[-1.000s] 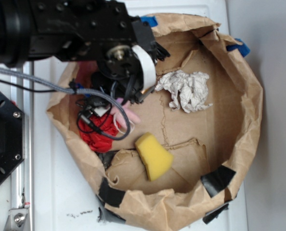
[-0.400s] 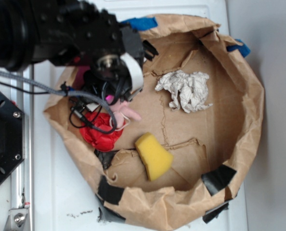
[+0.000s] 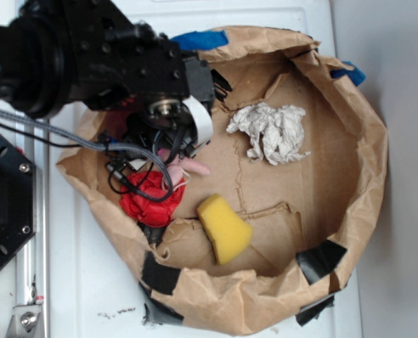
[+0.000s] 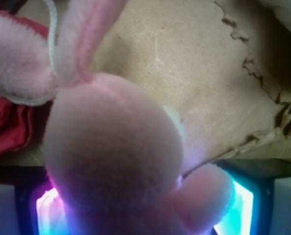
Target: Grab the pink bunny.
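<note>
Gripper (image 3: 172, 156) over pink bunny (image 4: 113, 161), inside paper bag (image 3: 364, 176).
Bunny fills wrist view between lit pads (image 4: 47, 210); clamping cannot be confirmed. Red cloth ball (image 3: 150, 201) adjacent.

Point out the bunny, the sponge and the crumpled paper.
Bunny (image 4: 111, 147): wrist view, on its fuzzy round head.
Sponge (image 3: 224, 229): exterior view, middle of the yellow wedge.
Crumpled paper (image 3: 272, 132): exterior view, centre of the white wad.
</note>
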You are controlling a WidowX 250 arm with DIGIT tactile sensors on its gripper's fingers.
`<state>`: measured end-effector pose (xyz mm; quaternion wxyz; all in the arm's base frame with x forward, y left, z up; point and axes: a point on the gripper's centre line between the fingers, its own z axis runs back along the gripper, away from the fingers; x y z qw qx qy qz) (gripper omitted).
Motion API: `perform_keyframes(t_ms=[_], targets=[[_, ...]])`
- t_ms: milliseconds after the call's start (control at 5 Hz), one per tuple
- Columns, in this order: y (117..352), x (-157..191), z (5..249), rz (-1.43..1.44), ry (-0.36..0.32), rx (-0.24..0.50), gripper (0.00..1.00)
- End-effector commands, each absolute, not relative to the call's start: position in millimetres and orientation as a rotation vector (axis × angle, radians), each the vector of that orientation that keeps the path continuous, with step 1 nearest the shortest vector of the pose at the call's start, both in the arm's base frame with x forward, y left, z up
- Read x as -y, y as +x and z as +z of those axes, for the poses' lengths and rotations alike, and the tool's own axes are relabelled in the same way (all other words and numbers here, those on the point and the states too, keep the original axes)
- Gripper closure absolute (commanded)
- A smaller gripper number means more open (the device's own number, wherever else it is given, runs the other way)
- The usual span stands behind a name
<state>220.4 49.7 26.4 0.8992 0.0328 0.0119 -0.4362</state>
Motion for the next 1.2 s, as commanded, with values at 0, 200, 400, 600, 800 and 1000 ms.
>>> perform_keyframes(t_ms=[0,200,400,600,800,1000], targets=[[226,-44,36,-0.881,0.081,0.017,1.00],[228,-46,49,-0.828,0.061,0.009,1.00],[228,-43,84,-0.669,0.070,0.083,1.00],[228,-33,116,-0.419,0.062,0.077,1.00],[229,-26,142,-0.167,0.025,0.075,1.00],[238,-26,158,0.087,-0.059,0.081,1.00]])
